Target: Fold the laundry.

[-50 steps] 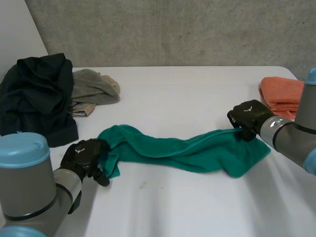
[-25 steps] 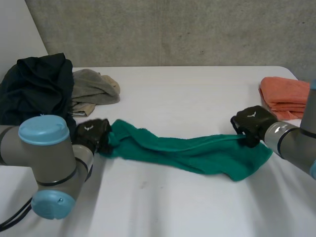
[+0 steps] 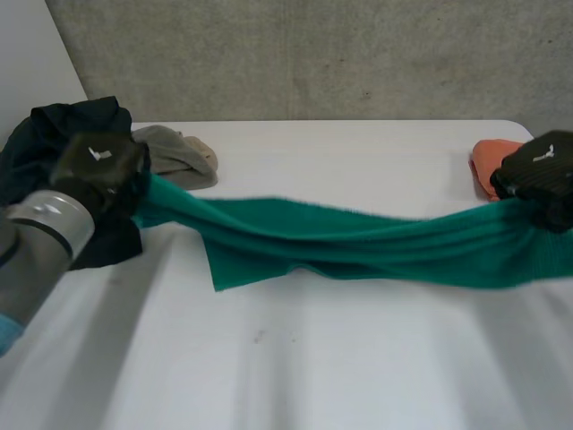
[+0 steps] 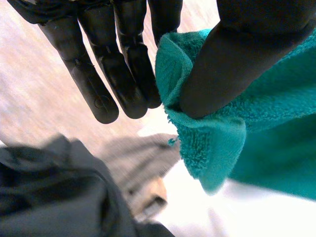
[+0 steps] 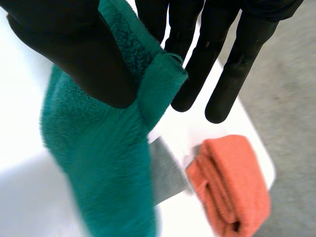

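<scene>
green towel [image 3: 376, 244] held between left hand [image 3: 98, 167], right hand [image 3: 540, 172]

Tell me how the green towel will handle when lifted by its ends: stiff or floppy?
Likely floppy: the green towel sags between the left hand and right hand, one flap hanging loose. Probably grippy: its looped pile bunches under each thumb.

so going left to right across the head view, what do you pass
left robot hand → grey-beige garment → green towel → orange towel → right robot hand
</scene>
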### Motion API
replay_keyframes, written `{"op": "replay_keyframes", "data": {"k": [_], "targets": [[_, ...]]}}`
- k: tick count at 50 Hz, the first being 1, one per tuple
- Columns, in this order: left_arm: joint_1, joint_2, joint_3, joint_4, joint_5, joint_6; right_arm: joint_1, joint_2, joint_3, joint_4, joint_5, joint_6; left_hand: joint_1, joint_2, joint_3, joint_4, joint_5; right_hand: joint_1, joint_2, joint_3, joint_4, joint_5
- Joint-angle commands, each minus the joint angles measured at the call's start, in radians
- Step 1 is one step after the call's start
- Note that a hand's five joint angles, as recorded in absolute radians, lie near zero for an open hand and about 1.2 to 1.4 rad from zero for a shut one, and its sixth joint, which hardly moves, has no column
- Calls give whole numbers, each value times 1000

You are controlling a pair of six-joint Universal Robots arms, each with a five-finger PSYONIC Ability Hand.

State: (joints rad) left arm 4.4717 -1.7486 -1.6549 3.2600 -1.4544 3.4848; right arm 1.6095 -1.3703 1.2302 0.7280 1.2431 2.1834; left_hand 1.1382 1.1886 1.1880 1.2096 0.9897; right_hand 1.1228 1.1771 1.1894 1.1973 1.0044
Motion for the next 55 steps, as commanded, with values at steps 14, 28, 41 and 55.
{"op": "replay_keyframes", "data": {"k": [14, 28, 41, 55], "targets": [[-42, -393, 763, 506, -17, -15, 38, 221, -247, -818, 104, 585, 258, 208, 208, 187, 232, 273, 219, 207, 199, 217], [-81, -394, 592, 597, -37, -55, 79, 250, -161, -1061, 121, 639, 258, 208, 208, 187, 232, 273, 219, 207, 199, 217], [-114, -387, 141, 586, -29, -43, 90, 491, -40, -719, 84, 505, 258, 208, 208, 187, 232, 273, 219, 207, 199, 217], [-112, -238, -36, 586, -29, -49, 87, 390, 86, -645, 81, 443, 258, 208, 208, 187, 232, -207, -261, -273, -281, -263]]}}
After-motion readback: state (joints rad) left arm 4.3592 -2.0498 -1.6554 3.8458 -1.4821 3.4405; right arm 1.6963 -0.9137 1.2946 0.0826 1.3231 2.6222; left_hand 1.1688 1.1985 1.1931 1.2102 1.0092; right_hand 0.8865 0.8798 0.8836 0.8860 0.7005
